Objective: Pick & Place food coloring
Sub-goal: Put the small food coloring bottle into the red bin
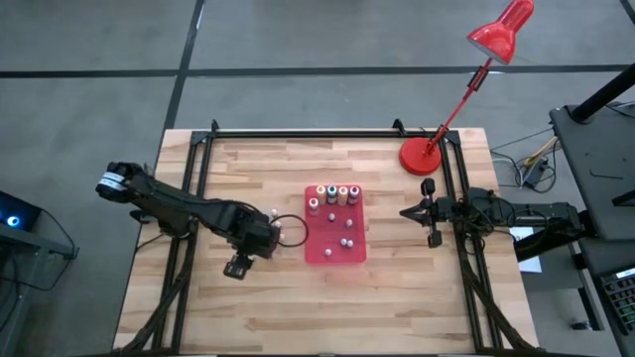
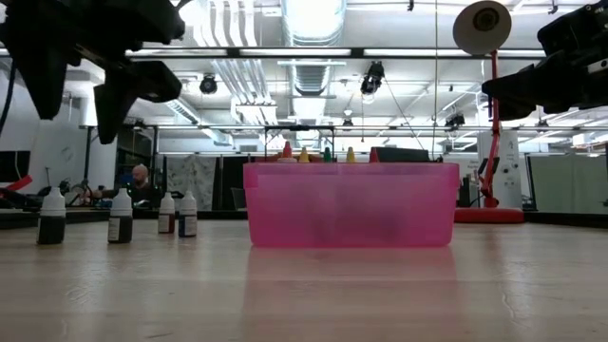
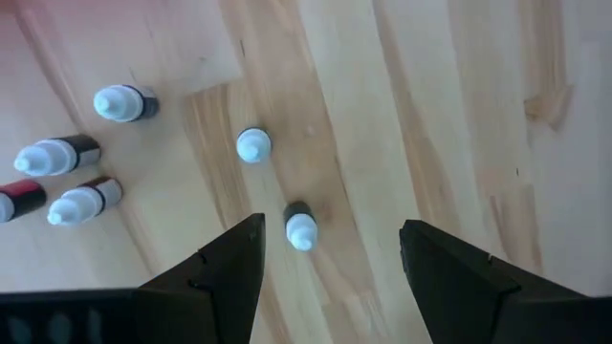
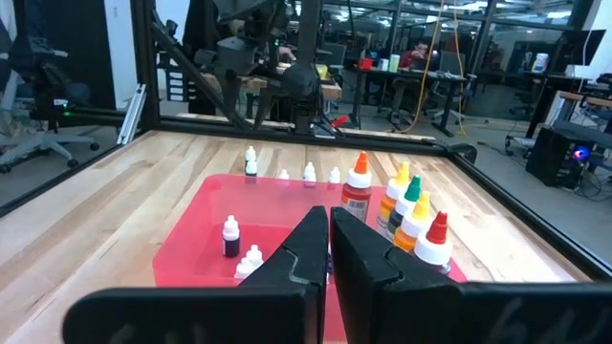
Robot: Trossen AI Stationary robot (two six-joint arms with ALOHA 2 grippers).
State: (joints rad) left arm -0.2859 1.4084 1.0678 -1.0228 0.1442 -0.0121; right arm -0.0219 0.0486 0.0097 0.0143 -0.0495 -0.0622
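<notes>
Pale matt wood-plank table; translucent glossy plastic red tray; smooth plastic food coloring bottles

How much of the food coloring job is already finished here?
Done: several food coloring bottles stand in the red tray. In hand: nothing; the left tool hovers open over a loose bottle. Left: the bottles on the table. The right tool waits shut beside the tray.

Wooden table, red tray at its middle, red desk lamp on far right corner
</notes>
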